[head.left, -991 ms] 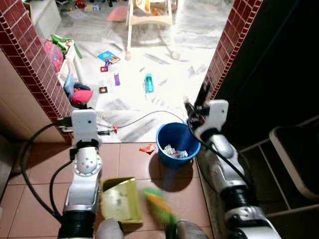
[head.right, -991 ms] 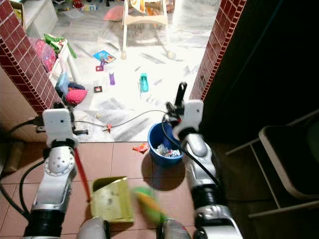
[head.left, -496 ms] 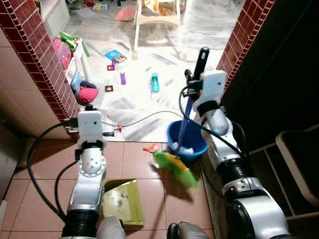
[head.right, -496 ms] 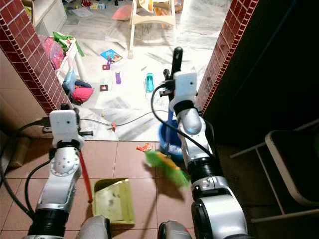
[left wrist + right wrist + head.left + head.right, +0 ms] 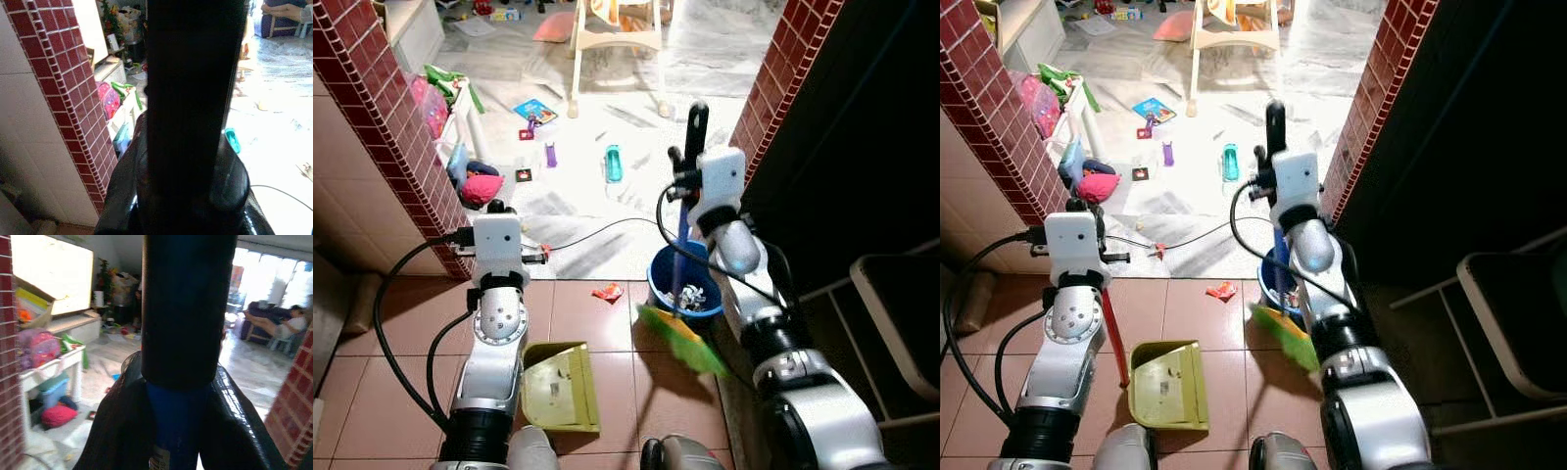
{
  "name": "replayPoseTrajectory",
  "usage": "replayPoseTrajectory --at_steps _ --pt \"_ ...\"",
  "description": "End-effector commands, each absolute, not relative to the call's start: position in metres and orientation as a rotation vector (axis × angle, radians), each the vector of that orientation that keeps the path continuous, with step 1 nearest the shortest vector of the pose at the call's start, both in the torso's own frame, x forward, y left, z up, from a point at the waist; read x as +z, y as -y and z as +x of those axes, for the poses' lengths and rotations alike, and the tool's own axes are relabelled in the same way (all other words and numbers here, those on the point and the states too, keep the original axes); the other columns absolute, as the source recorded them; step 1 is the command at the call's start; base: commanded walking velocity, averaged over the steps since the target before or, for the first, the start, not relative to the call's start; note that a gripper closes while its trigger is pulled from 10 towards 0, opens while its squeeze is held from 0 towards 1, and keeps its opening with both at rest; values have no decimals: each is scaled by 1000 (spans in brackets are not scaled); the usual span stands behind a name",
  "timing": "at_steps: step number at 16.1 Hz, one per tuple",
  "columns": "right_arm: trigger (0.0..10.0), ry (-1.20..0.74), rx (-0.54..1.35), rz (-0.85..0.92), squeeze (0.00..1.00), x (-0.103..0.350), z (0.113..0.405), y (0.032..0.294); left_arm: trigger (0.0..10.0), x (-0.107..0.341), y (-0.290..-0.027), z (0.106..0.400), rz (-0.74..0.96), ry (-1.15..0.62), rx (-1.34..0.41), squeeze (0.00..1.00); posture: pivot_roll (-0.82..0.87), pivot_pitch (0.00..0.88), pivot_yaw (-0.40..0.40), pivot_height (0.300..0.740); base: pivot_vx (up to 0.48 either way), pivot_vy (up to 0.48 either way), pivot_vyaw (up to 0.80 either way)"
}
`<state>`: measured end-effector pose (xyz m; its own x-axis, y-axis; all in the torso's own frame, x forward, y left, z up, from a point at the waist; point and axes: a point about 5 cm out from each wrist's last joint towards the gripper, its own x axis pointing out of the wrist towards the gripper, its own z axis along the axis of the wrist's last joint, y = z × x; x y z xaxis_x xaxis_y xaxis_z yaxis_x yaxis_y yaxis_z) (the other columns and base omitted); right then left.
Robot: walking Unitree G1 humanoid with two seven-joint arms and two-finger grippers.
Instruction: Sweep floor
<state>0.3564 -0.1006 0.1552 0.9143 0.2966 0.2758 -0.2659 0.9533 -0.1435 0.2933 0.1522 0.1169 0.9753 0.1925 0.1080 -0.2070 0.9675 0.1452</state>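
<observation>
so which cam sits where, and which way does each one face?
Left eye, right eye: head stereo pair, looking down at both arms, the dustpan, broom and blue bucket.
Left wrist: along the left gripper, toward the brick pillar.
Right wrist: along the right gripper and the blue broom handle, toward the living room.
Both wrist views share the toy-strewn room.

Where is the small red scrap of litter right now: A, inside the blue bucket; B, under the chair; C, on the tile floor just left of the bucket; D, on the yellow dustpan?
C: the red scrap lies on the brown tile floor beside the blue bucket, apart from the yellow dustpan.
</observation>
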Motion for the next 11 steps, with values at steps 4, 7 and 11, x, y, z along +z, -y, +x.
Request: replayPoseTrajectory --at_steps 4,7,11 --pt "10000 170 283 4 0 119 335 108 10000 121 -153 291 135 116 170 0 -34 19 -41 740 0 0 0" --pt "10000 126 247 43 0 103 321 107 10000 117 -159 287 177 105 177 0 -43 28 -26 740 104 121 0" --pt "10000 167 277 -23 0 114 322 97 10000 124 -156 291 199 135 176 0 -44 38 -20 740 297 378 0"
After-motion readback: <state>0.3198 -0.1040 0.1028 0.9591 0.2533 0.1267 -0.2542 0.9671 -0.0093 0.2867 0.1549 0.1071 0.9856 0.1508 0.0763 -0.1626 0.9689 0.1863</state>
